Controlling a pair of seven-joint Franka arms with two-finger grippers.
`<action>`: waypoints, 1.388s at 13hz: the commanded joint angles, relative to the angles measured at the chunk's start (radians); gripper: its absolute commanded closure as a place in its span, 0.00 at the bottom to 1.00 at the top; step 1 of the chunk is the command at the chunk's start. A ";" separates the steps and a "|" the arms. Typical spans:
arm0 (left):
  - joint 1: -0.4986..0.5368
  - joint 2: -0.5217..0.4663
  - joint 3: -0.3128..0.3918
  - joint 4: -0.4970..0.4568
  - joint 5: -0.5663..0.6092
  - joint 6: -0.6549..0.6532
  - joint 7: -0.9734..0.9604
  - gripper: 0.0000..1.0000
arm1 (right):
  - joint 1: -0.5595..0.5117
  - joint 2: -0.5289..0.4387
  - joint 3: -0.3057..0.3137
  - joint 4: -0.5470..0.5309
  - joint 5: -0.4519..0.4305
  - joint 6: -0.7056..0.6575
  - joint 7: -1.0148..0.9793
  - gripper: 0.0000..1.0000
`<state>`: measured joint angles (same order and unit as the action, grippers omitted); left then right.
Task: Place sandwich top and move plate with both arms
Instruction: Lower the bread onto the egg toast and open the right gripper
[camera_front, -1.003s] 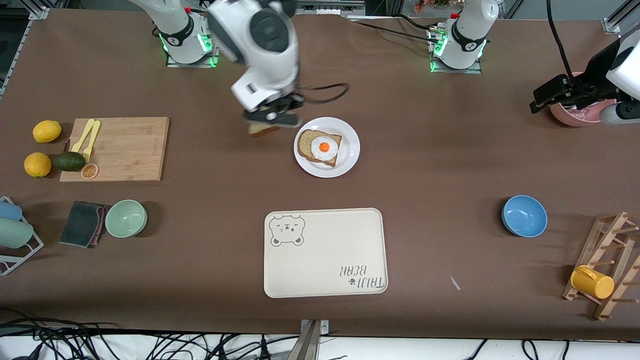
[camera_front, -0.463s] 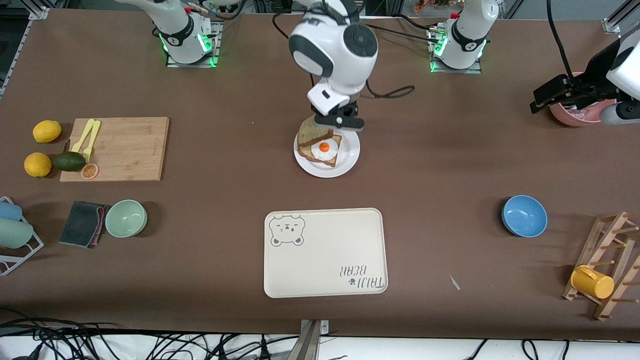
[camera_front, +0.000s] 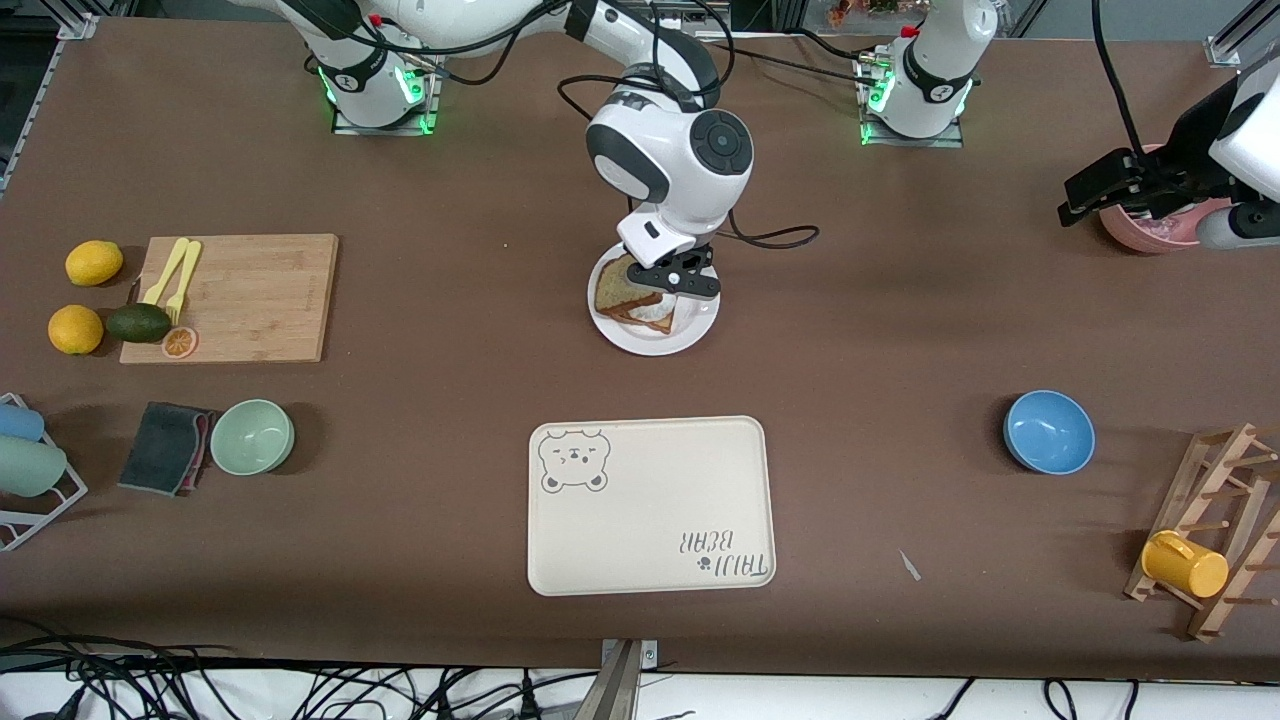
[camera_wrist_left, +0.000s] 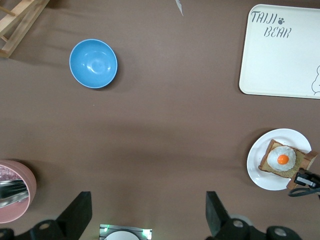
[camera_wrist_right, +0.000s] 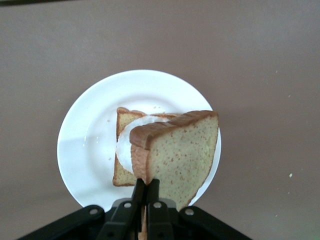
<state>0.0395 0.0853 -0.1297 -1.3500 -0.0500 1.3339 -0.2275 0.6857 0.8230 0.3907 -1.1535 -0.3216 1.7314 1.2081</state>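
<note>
Swung my right gripper (camera_front: 672, 283) in over the plate (camera_front: 700, 330); fingers pinching the sandwich top (camera_wrist_right: 182, 155), tilted above the egg (camera_wrist_right: 125, 145). Release now and it may land skewed. Left gripper (camera_front: 1085, 200) waits, fingers spread, over the bench's end.

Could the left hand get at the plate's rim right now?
Probably yes, on the side toward its own end. The left hand waits open over the pink bowl, with bare table between. The right hand holds the sandwich top over the plate, covering part of the rest.
</note>
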 joint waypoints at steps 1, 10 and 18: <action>0.000 0.004 -0.002 0.023 -0.011 -0.013 0.002 0.00 | 0.021 0.021 -0.003 0.043 -0.014 -0.029 0.044 1.00; 0.002 0.004 -0.002 0.023 -0.010 -0.013 0.002 0.00 | 0.017 0.021 -0.003 0.046 -0.013 -0.007 0.070 0.00; 0.000 0.004 -0.004 0.023 -0.010 -0.013 0.001 0.00 | -0.162 -0.131 -0.001 0.052 0.003 -0.010 0.107 0.00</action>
<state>0.0389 0.0853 -0.1322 -1.3499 -0.0500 1.3339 -0.2275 0.5772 0.7388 0.3760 -1.0876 -0.3216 1.7313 1.3125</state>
